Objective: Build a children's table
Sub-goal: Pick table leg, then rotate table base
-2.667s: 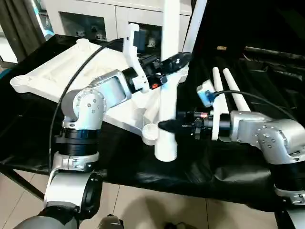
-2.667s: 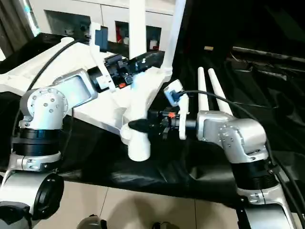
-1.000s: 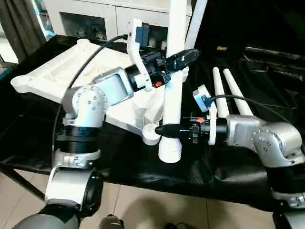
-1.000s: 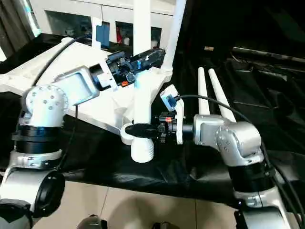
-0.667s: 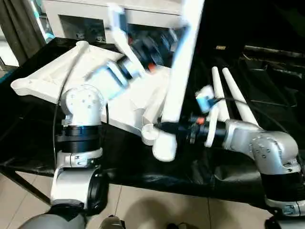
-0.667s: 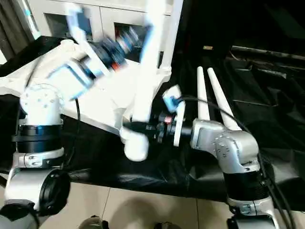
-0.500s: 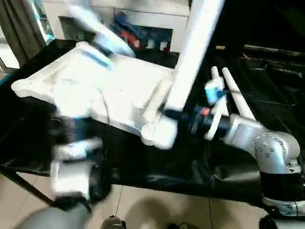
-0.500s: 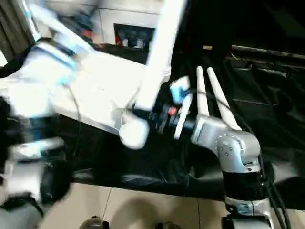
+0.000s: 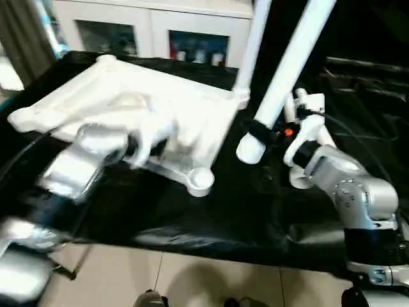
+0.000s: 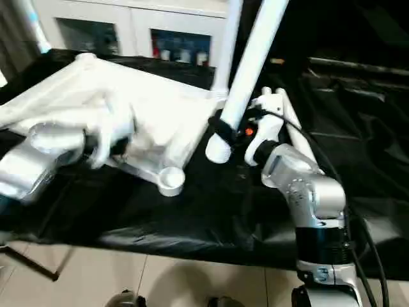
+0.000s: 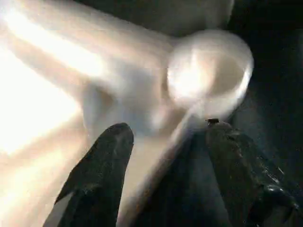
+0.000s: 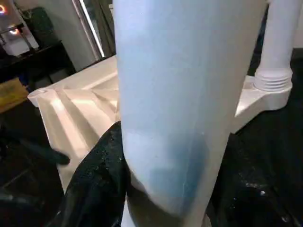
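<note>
One leg (image 9: 284, 83) of the children's table hangs tilted in the air, its thick end low and just beside the tabletop's near right edge, clenched in the right gripper (image 9: 257, 130) — the right wrist view shows a black finger (image 12: 97, 182) on either side of the shaft. The tabletop (image 9: 128, 109) lies underside up on the black cloth (image 9: 211, 211), one leg (image 9: 250, 45) already standing in its far corner; the empty near socket (image 9: 200, 180) waits apart from the carried leg. To do this step well, the leg's end should likely be brought squarely over that socket and set upright before pressing. The right forearm reaches in from the right; the left gripper (image 11: 163, 165), fingers released and spread, hovers close over the socket — two spare legs (image 10: 281, 118) lie behind.
</note>
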